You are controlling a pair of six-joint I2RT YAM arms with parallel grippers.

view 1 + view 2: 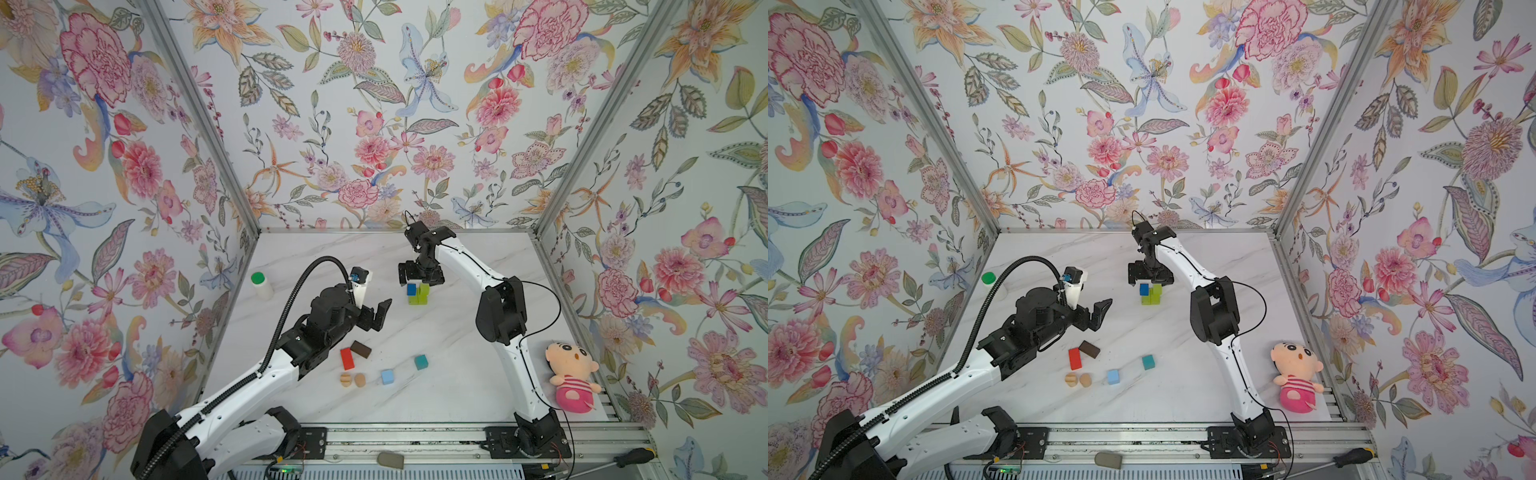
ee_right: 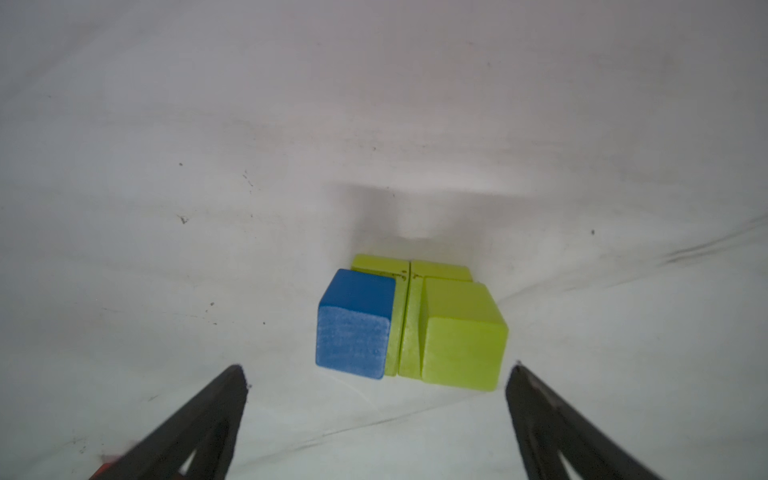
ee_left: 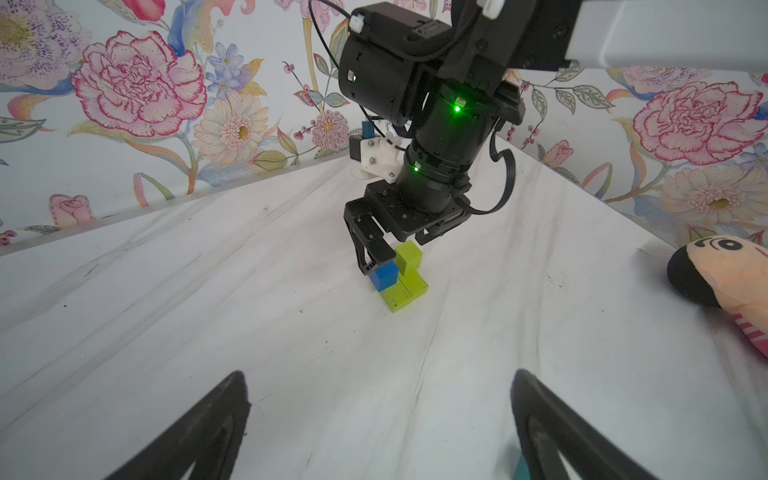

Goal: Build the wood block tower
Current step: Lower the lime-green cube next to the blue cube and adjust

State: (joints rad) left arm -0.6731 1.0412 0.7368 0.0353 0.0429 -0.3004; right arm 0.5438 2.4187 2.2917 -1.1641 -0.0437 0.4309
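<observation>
The wood block tower [image 1: 417,296] [image 1: 1151,296] stands mid-table. It has two lime-green blocks [image 2: 405,291] side by side as a base, with a blue cube [image 2: 353,328] [image 3: 384,276] and a lime-green cube [image 2: 461,336] [image 3: 409,257] on them. My right gripper [image 1: 419,281] [image 1: 1150,281] [image 2: 376,368] hangs open just above it, holding nothing. My left gripper [image 1: 378,316] [image 1: 1100,313] [image 3: 380,374] is open and empty to the tower's left. Nearer the front lie a red oblong [image 1: 347,358], a dark-brown oblong [image 1: 360,349], a teal cube [image 1: 421,362], a light-blue cube [image 1: 387,377] and two tan rounded pieces [image 1: 352,379].
A green-capped white bottle [image 1: 262,284] stands at the table's left edge. A pink plush doll [image 1: 571,380] [image 3: 723,278] lies at the front right beside the right arm. A screwdriver [image 1: 633,457] rests on the front rail. Flowered walls close in three sides.
</observation>
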